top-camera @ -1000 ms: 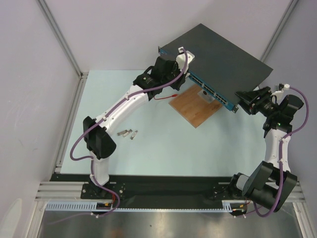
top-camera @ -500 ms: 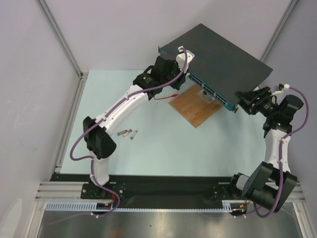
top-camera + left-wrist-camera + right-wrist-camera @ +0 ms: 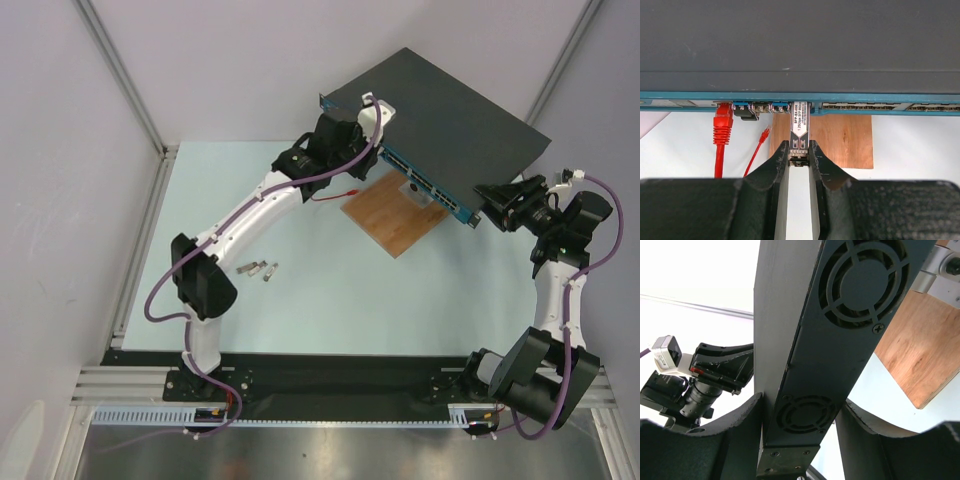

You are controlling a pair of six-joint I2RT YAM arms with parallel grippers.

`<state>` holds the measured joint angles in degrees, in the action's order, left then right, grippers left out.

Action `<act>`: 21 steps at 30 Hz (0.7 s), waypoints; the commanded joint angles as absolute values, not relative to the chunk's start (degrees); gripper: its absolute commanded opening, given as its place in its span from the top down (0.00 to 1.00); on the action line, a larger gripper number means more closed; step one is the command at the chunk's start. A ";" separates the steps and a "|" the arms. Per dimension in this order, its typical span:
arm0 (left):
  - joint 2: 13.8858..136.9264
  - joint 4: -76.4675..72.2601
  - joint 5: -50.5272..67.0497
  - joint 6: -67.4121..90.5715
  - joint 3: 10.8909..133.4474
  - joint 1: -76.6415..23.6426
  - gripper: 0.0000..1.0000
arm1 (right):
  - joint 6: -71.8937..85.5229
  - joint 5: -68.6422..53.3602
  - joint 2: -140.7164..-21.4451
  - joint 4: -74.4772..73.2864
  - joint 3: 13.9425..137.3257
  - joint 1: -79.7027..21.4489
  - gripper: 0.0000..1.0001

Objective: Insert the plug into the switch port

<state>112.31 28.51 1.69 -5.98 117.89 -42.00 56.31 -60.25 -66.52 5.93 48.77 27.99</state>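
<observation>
The switch [image 3: 440, 110] is a flat dark box lying at an angle at the back right, its blue front edge lined with ports [image 3: 865, 106]. My left gripper [image 3: 799, 151] is shut on the plug [image 3: 799, 122], a slim silver module with a printed label. The plug's far end meets the port row on the blue edge. From above, the left gripper [image 3: 362, 140] sits at the front edge's left part. My right gripper [image 3: 800, 415] is shut on the switch's vented side end [image 3: 830, 340], one finger on each flat face, at its right corner [image 3: 487, 203].
A brown wooden board [image 3: 395, 215] lies under the switch's front. A red cable [image 3: 722, 132] is plugged in left of the plug, and a second red lead [image 3: 757, 150] lies loose beside it. Small metal modules [image 3: 258, 269] lie on the table near the left arm.
The left gripper has crept slightly toward the switch's front edge with the plug. The right arm has not moved.
</observation>
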 commanded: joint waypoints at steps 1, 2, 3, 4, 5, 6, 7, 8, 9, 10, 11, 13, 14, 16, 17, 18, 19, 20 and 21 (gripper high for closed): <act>112.85 24.87 1.93 -5.27 121.38 -42.54 1.00 | 48.87 -59.85 -65.83 7.73 49.39 25.14 1.00; 112.94 24.61 1.85 -5.19 121.38 -42.54 1.00 | 48.95 -59.94 -65.74 7.73 49.39 25.14 1.00; 113.11 24.35 1.85 -5.19 121.29 -42.54 0.99 | 48.87 -59.94 -65.74 7.56 49.39 25.14 1.00; 113.46 23.39 1.93 -4.84 121.20 -42.54 1.00 | 48.69 -59.94 -65.66 7.47 49.31 25.14 1.00; 113.64 22.94 2.02 -4.75 121.20 -42.54 1.00 | 48.78 -60.12 -65.65 7.38 49.39 25.14 1.00; 113.99 22.42 2.20 -4.66 121.29 -42.54 1.00 | 48.78 -60.20 -65.65 7.38 49.39 25.14 1.00; 114.26 21.46 2.46 -4.48 121.55 -42.54 1.00 | 48.78 -60.29 -65.65 7.38 49.31 25.14 1.00; 114.87 21.01 2.81 -4.31 121.81 -42.54 1.00 | 48.69 -60.29 -65.65 7.38 49.48 25.14 1.00; 115.31 20.83 2.90 -3.78 123.21 -42.54 1.00 | 48.69 -60.38 -65.65 7.21 49.40 25.14 1.00; 115.83 20.83 3.16 -3.61 124.09 -42.54 1.00 | 48.60 -60.47 -65.65 7.29 49.48 25.14 1.00; 116.97 20.92 3.51 -3.43 124.88 -42.54 1.00 | 48.60 -60.47 -65.83 7.12 49.57 25.14 1.00; 117.77 20.74 3.51 -3.08 126.90 -42.54 1.00 | 48.60 -60.47 -65.92 7.03 49.66 25.14 1.00; 118.30 20.57 3.52 -2.99 127.26 -42.54 0.99 | 48.52 -60.38 -66.09 7.03 49.75 25.14 1.00; 118.21 20.74 3.60 -3.08 127.18 -42.54 0.92 | 48.43 -60.38 -66.18 6.94 50.01 25.14 1.00; 117.95 21.18 3.69 -3.16 126.92 -42.54 0.90 | 48.17 -60.38 -66.27 6.60 50.10 25.14 1.00; 117.25 21.53 3.78 -3.34 126.65 -42.54 0.89 | 47.82 -60.38 -66.27 6.33 50.27 25.14 1.00; 116.72 21.71 3.78 -3.34 125.43 -42.45 0.85 | 47.90 -60.29 -66.27 6.24 50.36 25.14 1.00; 116.02 22.14 3.87 -3.43 124.64 -42.36 0.84 | 47.73 -60.38 -66.27 6.15 50.45 25.22 1.00; 114.54 22.15 4.22 -3.25 123.93 -42.19 0.82 | 47.72 -60.29 -66.36 6.07 50.45 25.31 1.00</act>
